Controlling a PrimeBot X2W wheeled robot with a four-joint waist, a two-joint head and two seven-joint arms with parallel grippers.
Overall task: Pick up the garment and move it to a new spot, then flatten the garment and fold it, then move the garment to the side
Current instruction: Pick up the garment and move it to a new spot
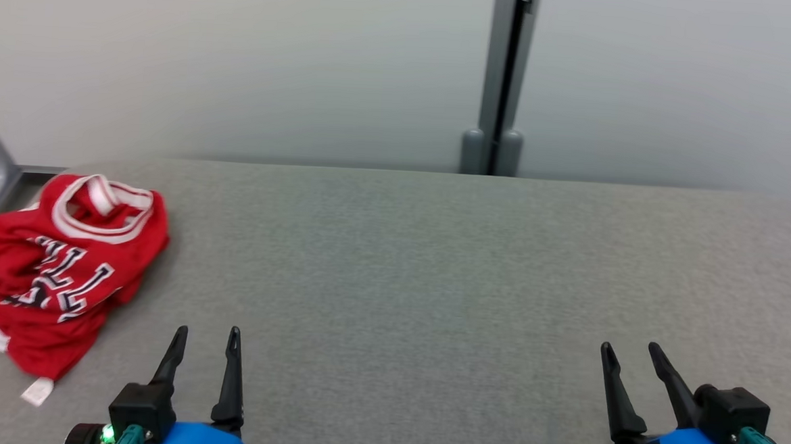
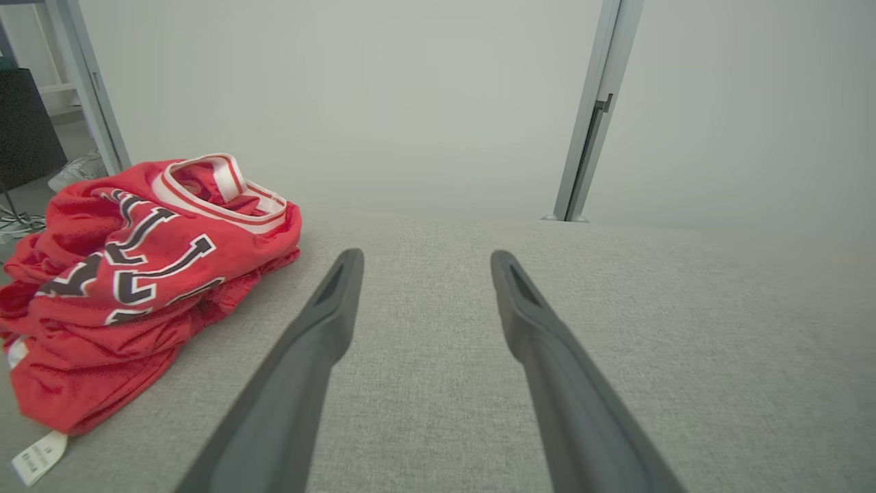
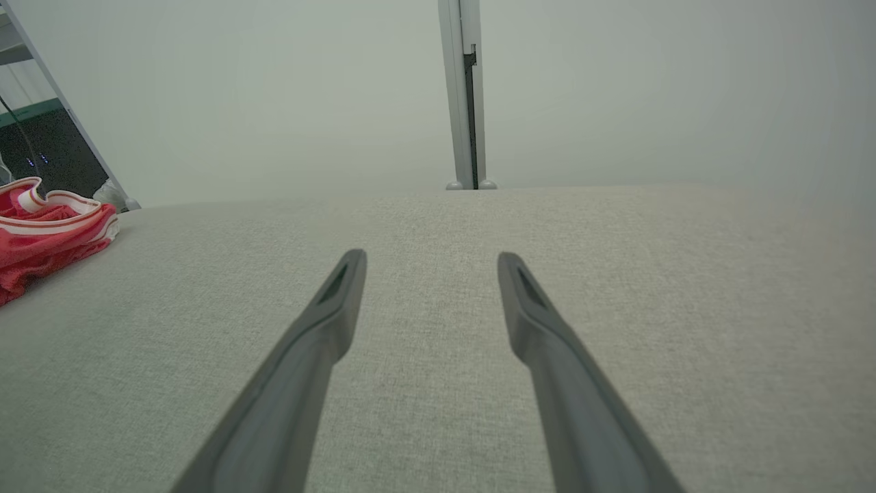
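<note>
A crumpled red garment (image 1: pixel 61 265) with white trim and dark lettering lies bunched at the far left of a grey fabric surface (image 1: pixel 434 264). The left gripper (image 1: pixel 205 334) hovers just beside it, fingers spread and holding nothing. The right gripper (image 1: pixel 629 349), well apart at the lower right, is likewise spread and empty

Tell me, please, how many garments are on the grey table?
1. The red jersey lies crumpled at the table's far left edge, ahead and left of the open left gripper; whether its folds hide anything, I cannot tell.
</note>
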